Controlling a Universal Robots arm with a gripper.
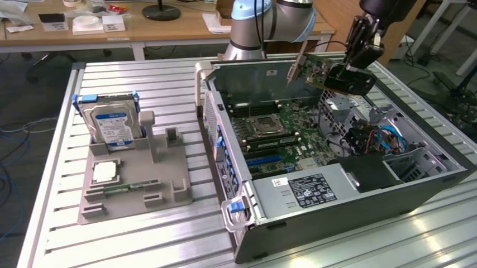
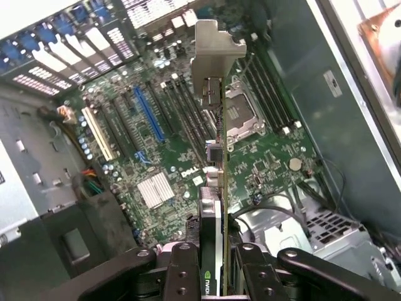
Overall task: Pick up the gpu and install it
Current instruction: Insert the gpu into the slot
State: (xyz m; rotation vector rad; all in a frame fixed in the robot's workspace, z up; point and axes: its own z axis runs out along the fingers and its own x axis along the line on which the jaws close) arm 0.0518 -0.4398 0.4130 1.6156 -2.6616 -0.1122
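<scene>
The gpu hangs in the air over the far part of the open computer case, tilted, its silvery end bracket toward the exterior view's left. My gripper is shut on it from the exterior view's right. In the wrist view the gpu is edge-on, bracket end farthest from the camera, clamped between my black fingers of the gripper. Below it lies the green motherboard with a blue slot and several black slots. The card is well above the board, touching nothing.
On the exterior view's left stands a grey fixture with a blue-labelled hard drive upright in it, a processor chip and a green memory stick. The case's walls, drive cage and cables surround the board. Desks stand behind.
</scene>
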